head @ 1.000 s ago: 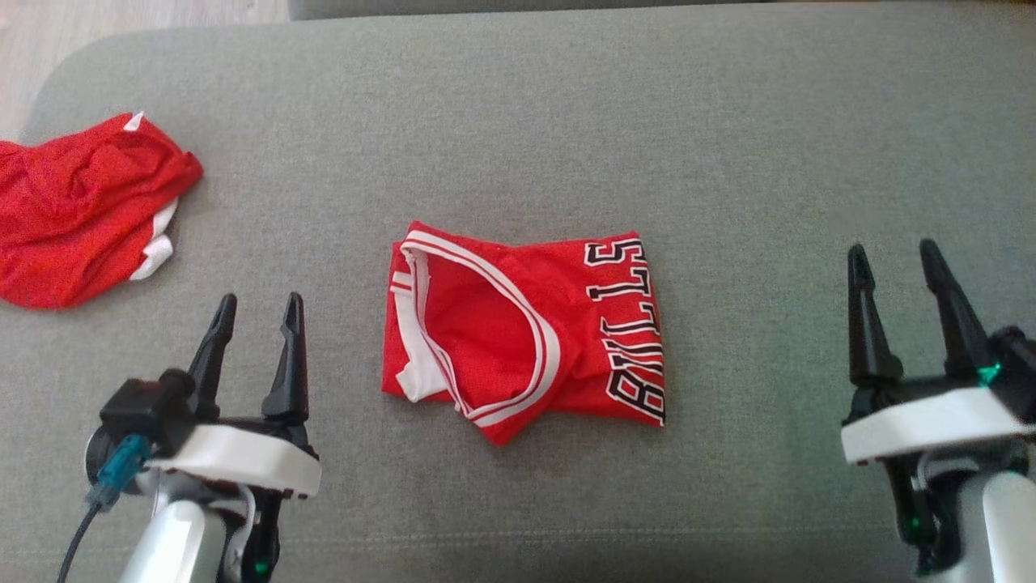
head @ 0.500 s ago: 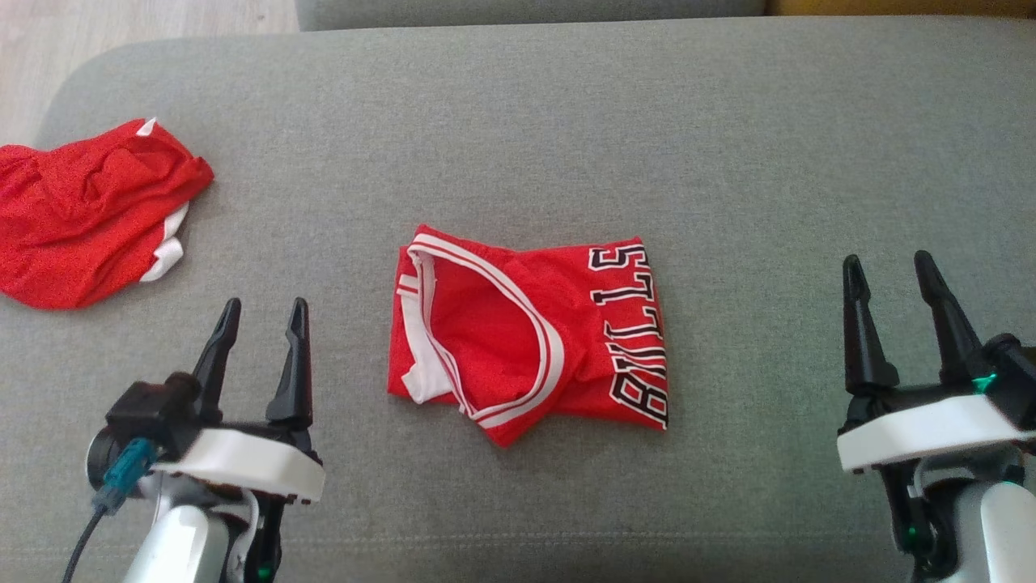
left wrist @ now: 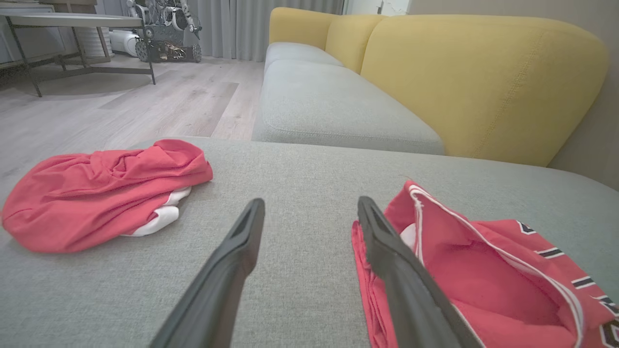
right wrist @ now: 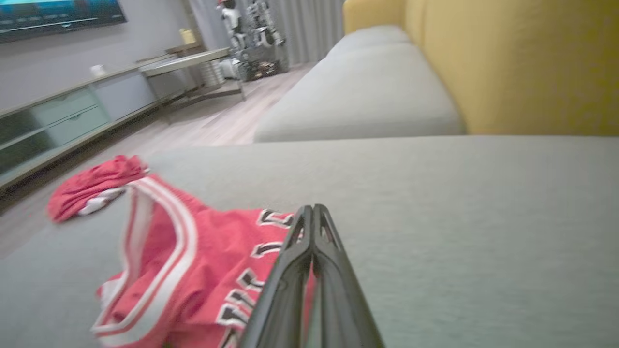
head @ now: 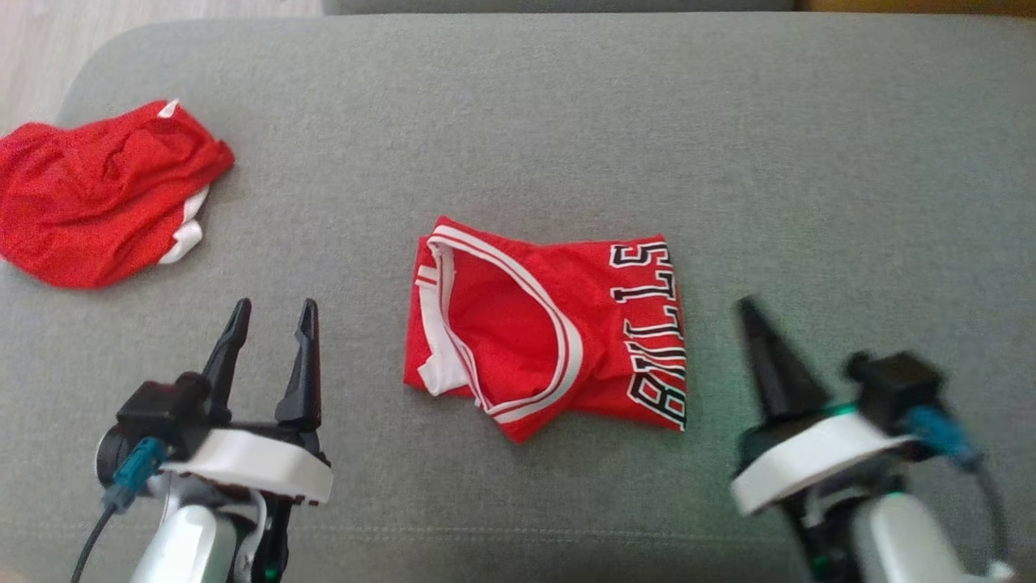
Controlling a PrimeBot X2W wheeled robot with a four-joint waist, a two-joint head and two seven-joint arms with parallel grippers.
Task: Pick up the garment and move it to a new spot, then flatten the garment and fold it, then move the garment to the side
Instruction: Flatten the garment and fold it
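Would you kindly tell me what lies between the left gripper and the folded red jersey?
Nothing but bare grey cushion separates the left gripper from the folded red jersey, as the head view shows.

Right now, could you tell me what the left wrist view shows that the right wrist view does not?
Left wrist view: the left claw, open over the gray seat. Right wrist view: the right claw, shut, plus a television and a low cabinet along the wall. Both: the folded jersey, the crumpled red garment beyond it, the seat and the yellow backrest.
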